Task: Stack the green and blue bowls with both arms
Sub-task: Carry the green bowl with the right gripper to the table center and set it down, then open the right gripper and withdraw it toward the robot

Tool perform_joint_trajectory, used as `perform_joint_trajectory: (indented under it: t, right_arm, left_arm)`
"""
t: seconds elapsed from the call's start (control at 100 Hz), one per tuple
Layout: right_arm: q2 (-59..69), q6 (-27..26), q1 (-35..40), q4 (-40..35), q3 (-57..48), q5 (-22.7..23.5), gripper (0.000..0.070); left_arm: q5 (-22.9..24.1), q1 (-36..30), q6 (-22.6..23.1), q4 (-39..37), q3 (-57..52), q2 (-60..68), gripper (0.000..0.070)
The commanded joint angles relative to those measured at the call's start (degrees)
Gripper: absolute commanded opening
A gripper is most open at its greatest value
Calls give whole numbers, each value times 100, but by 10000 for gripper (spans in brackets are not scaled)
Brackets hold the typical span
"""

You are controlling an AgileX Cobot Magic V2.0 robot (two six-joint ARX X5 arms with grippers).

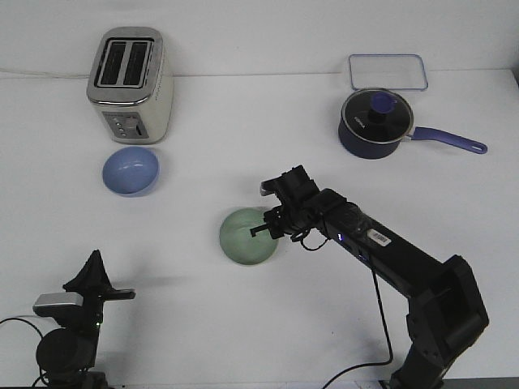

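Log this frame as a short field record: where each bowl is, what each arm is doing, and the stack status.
green bowl: centre of table, upright
blue bowl: in front of the toaster, upright, untouched
right gripper: at the green bowl's right rim; grip state unclear
left gripper: low at the near left, away from both bowls
stack status: not stacked, bowls apart

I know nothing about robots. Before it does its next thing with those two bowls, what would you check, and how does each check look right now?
1. Right hand at the green bowl: ok, over its right rim.
2. Firm hold on that bowl: cannot tell, the fingertips are too small to judge.
3. Blue bowl upright, nothing in it, ready to stack: ok.
4. Left hand near the blue bowl: not ok, it sits low at the table's near edge.
5. Room around the blue bowl: not ok, the toaster stands close behind.
6. Saucepan out of the way: ok, far right.
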State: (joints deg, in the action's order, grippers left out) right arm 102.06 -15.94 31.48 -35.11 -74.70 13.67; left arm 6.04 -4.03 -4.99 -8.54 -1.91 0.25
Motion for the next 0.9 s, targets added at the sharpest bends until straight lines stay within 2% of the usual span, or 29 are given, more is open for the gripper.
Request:
perform_joint_trajectory:
  t: [0.0,0.4,0.46,0.54,0.59,0.64,0.68,0.89]
  right_arm:
    - [118,-33,48,24,-72,-20,0]
    - [118,-39,50,-155,-72,-17,29]
    - [118,-63,50,-153,-72,-17,123]
    - [118,-90,59,-153,-72,-11,347]
    - [118,-109,76,-151,-72,-11,521]
    - [116,-129,76,-146,-72,-7,624]
    - [116,-133,76,-136,-72,-9,653]
    - [24,-175,39,-140,-111,-7,655]
  left_arm:
    - [-7,0,87,-55,111,-7,11]
    - [-7,0,87,-55,111,-7,11]
    - [-7,0,87,-55,111,-7,11]
    - [-7,0,87,-55,111,-7,11]
    - [-7,0,87,-55,111,-7,11]
    - [-7,0,87,-55,111,-7,11]
    - [-7,0,87,-55,111,-7,11]
    - [-7,0,87,-55,111,-7,11]
